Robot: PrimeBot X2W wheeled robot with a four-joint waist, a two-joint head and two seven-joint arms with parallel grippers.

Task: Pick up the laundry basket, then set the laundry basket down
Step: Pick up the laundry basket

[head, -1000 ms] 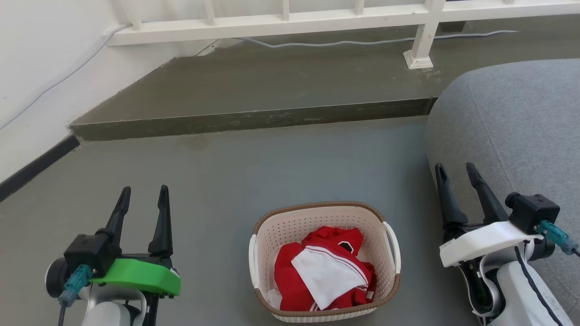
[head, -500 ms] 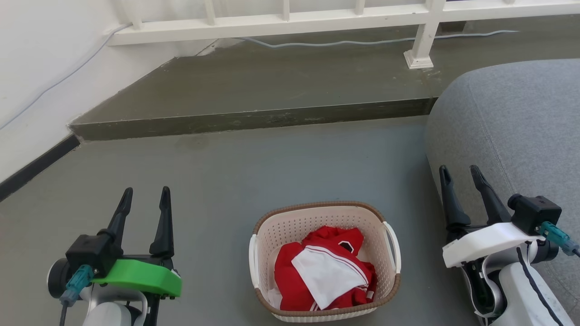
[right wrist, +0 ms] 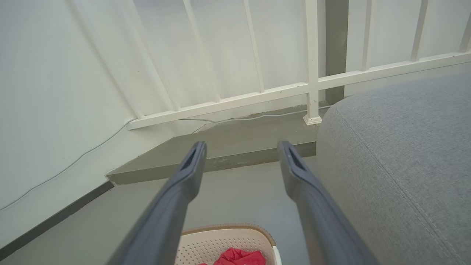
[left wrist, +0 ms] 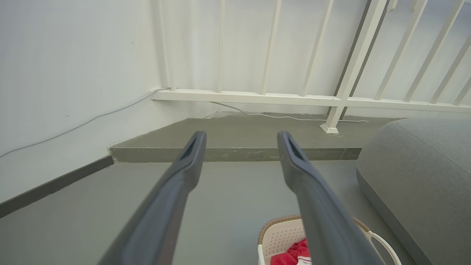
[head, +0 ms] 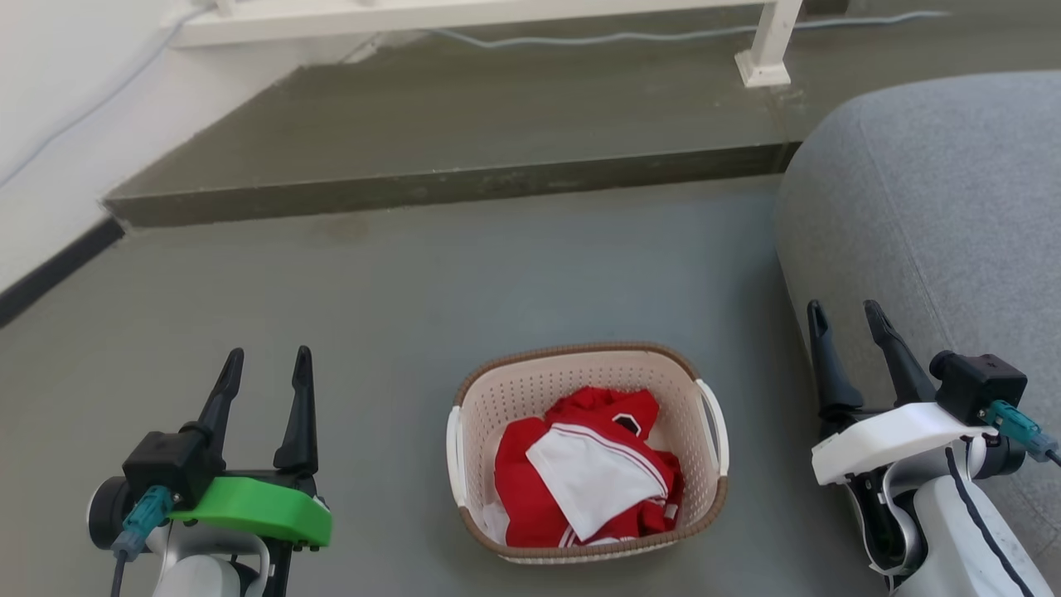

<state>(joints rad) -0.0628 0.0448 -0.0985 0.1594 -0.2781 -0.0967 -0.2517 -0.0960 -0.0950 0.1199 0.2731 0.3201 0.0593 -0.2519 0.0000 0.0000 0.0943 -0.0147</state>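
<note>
Starting at the left: the left hand (head: 268, 355), two long dark fingers on a green bracket (head: 249, 507), is hovering over the plain grey floor (head: 497, 274). Its fingers are spread fairly wide with nothing between them, and it's well apart from everything else. I'm guessing it's sitting out there so it's lining up with that side of the load.

In the middle, the small cream perforated plastic laundry basket (head: 530, 390) with the brown woven-look rim is sitting flat on the floor between the two hands. Bunched red and white clothes (head: 580, 481) are lying inside it. Its two white side handles (head: 453, 444) are facing outward, one toward each hand. That's probably why the arms are flanking it, one handle per hand.

On the right, the right hand (head: 844, 308), on a white bracket (head: 887, 438), is gaping open too and holding nothing. It's hanging just beside the big rounded grey fabric sofa (head: 928, 207).

So the pick-up isn't happening yet, I'd say. Both hands are going to need to drop and swing in toward the handles, and the right one is working with little room next to that sofa
</note>
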